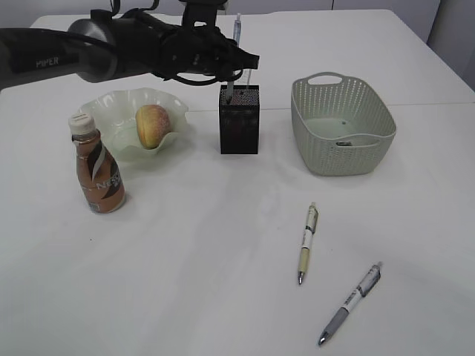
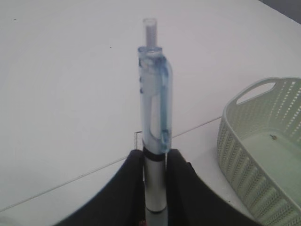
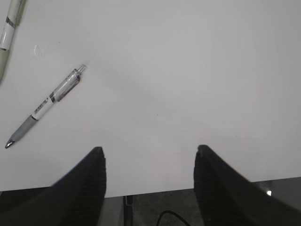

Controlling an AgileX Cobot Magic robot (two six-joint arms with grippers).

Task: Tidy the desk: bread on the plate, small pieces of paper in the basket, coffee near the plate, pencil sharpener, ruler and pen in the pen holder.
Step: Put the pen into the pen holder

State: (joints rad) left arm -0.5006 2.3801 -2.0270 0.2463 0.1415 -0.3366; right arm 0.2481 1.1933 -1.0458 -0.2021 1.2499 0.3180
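My left gripper is shut on a clear blue pen and holds it upright over the black mesh pen holder. The pen's lower end is at the holder's opening. Bread lies on the pale green plate. A coffee bottle stands in front of the plate. Two more pens lie on the table: a cream one and a grey-grip one. My right gripper is open and empty above the table's front edge.
A pale green basket stands right of the pen holder, with a small item in it. The table's front edge runs under the right gripper. The cream pen's end shows at the top left of the right wrist view.
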